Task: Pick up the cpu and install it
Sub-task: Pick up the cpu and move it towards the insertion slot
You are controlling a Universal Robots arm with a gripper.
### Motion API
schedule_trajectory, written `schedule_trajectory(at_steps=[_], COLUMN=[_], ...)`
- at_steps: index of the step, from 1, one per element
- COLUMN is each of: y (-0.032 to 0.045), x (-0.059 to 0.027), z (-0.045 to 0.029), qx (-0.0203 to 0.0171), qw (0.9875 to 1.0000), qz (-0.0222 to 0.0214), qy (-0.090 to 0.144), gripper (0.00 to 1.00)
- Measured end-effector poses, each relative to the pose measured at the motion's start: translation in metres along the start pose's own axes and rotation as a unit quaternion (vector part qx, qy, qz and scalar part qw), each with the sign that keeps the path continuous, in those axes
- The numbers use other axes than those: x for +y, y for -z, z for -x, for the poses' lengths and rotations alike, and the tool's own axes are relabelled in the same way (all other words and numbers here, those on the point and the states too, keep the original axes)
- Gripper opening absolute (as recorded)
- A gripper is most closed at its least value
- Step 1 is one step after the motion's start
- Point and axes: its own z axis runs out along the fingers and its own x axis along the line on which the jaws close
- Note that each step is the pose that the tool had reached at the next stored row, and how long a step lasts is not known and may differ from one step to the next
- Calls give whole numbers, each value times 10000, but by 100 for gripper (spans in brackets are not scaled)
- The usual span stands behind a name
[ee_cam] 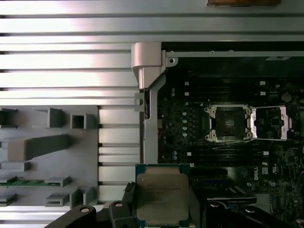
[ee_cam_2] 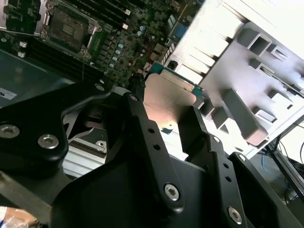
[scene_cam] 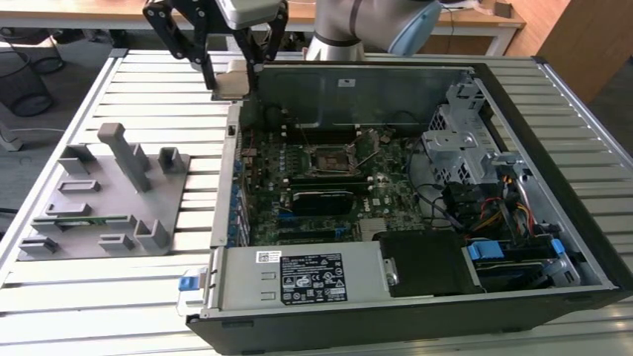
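- The cpu (ee_cam: 162, 198) lies flat with its silver top up, clamped between the gripper's (scene_cam: 230, 76) fingers.
- The open socket (ee_cam: 229, 122) sits inside the case (scene_cam: 396, 326), lower than the gripper, off to one side and well apart.

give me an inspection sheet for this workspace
surface: slatted metal table carrying an open pc case
job's things: cpu held in the air by the case's corner; socket open and empty
clutter: grey fixture with a memory stick in it
grippers: gripper shut on the cpu
cables: wire bundle inside the case
surroundings: bin and desk beyond the table
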Motion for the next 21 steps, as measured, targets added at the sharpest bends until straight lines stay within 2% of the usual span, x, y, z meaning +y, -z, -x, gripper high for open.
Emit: schedule_trajectory(at_steps=[12, 21], y=[-2, -21], x=[18, 104], z=[319, 539], qx=[0, 0], qw=[10000, 10000], qz=[0, 0], qy=[0, 0], gripper=[53, 53])
